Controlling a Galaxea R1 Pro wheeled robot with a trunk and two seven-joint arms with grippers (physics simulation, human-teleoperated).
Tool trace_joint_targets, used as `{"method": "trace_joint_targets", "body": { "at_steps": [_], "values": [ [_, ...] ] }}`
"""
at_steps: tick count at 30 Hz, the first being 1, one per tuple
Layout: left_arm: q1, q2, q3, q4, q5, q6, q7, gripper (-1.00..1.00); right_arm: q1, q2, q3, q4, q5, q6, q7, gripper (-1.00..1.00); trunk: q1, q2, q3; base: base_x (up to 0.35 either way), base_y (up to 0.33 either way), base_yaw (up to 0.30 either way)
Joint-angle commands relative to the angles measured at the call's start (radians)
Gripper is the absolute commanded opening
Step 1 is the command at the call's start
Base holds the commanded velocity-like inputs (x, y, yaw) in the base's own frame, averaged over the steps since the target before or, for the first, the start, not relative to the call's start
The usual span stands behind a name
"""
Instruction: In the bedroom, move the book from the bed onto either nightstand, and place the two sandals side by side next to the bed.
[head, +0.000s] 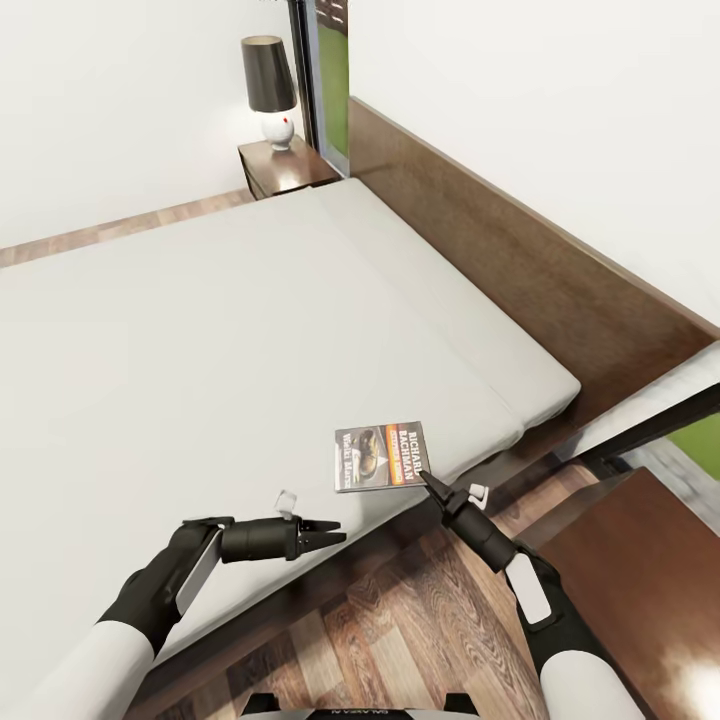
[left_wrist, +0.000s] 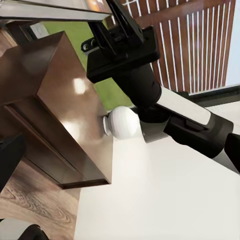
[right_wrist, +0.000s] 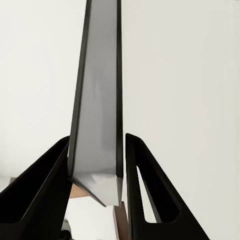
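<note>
we face a white-walled bedroom with a wood-plank floor (head: 400, 620) and a low bed (head: 220, 330), its off-white mattress bare up to the dark headboard. a nightstand (head: 290, 168) with a dark-shaded lamp (head: 268, 85) stands at the far corner; another (left_wrist: 65, 115) sits beside us, partly cut off. the book (head: 380, 455), dark-covered with an orange band, is tilted up at the mattress edge, pinched along one edge by our right end effector (head: 428, 482). our left end effector (head: 335, 532) hovers spread open, apart from the book
</note>
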Motion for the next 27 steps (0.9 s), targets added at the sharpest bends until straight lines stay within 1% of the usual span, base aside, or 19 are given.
{"method": "trace_joint_targets", "body": {
  "at_steps": [1,5,8,10,12,13,14,15,16,18,19,20,22,23,25,27],
  "values": [
    [-0.001,0.001,-0.004,0.001,0.009,0.011,0.001,1.0,-0.001,0.001,-0.003,0.0,-0.001,0.007,0.002,-1.0,0.0,0.0,0.001,0.0,0.0,-0.021],
    [-0.001,0.001,-0.004,0.007,0.009,0.009,0.003,1.0,-0.001,0.001,-0.002,-0.002,0.0,0.007,0.002,-1.0,0.0,0.0,0.007,0.0,0.0,-0.045],
    [-0.001,0.002,-0.004,0.066,0.005,-0.003,0.02,1.0,-0.001,-0.002,-0.002,-0.002,0.004,0.007,0.001,-1.0,0.0,0.0,0.012,0.0,0.0,-0.058],
    [-0.001,0.006,-0.002,0.15,0.003,-0.069,0.044,1.0,0.0,-0.006,0.001,0.004,0.031,0.007,0.001,-1.0,0.0,0.0,0.015,0.0,0.0,-0.052],
    [-0.001,0.02,-0.001,0.221,0.003,-0.138,0.051,1.0,0.001,-0.012,0.002,0.007,0.088,0.008,0.002,-1.0,0.0,0.0,0.018,0.0,0.0,-0.055],
    [-0.001,0.031,0.0,0.248,0.004,-0.163,0.052,1.0,0.002,-0.024,0.002,0.007,0.119,0.009,0.002,-1.0,0.0,0.0,0.02,0.0,0.0,-0.037],
    [-0.001,0.041,0.0,0.268,0.004,-0.18,0.052,1.0,0.003,-0.045,0.001,0.008,0.147,0.012,0.002,-1.0,0.0,0.0,0.022,0.0,0.0,-0.036],
    [-0.001,0.057,0.0,0.287,0.005,-0.195,0.052,1.0,0.003,-0.085,0.001,0.008,0.174,0.014,0.003,-1.0,0.0,0.0,0.023,0.0,0.0,-0.051],
    [-0.001,0.063,0.0,0.291,0.005,-0.198,0.052,1.0,0.003,-0.102,0.001,0.008,0.179,0.015,0.003,-1.0,0.0,0.0,0.025,0.0,0.0,-0.056],
    [-0.001,0.077,0.0,0.303,0.007,-0.207,0.053,1.0,0.005,-0.173,0.001,0.009,0.19,0.017,0.008,-1.0,0.0,0.0,0.028,0.0,0.0,-0.068],
    [-0.001,0.082,-0.001,0.314,0.008,-0.21,0.053,1.0,0.005,-0.207,0.001,0.009,0.191,0.018,0.021,-1.0,0.0,0.0,0.03,0.0,0.0,-0.075],
    [-0.001,0.083,-0.001,0.323,0.008,-0.211,0.054,1.0,0.005,-0.222,0.001,0.009,0.191,0.018,0.033,-1.0,0.0,0.0,0.031,0.0,0.0,-0.077],
    [-0.001,0.086,-0.001,0.375,0.006,-0.225,0.054,1.0,0.006,-0.273,0.001,0.009,0.193,0.019,0.099,-1.0,0.0,0.0,0.034,0.0,0.0,-0.08],
    [-0.001,0.088,0.0,0.417,0.005,-0.254,0.054,1.0,0.007,-0.296,0.001,0.01,0.197,0.019,0.155,-1.0,0.0,0.0,0.036,0.0,0.0,-0.081],
    [-0.001,0.088,-0.001,0.461,0.005,-0.308,0.053,1.0,0.008,-0.312,0.0,0.01,0.2,0.019,0.21,-1.0,0.0,0.0,0.039,0.0,0.0,-0.081],
    [-0.001,0.088,-0.002,0.494,0.004,-0.347,0.052,1.0,0.01,-0.318,0.001,0.01,0.202,0.019,0.236,-1.0,0.0,0.0,0.043,0.0,0.0,-0.069]
  ]
}}
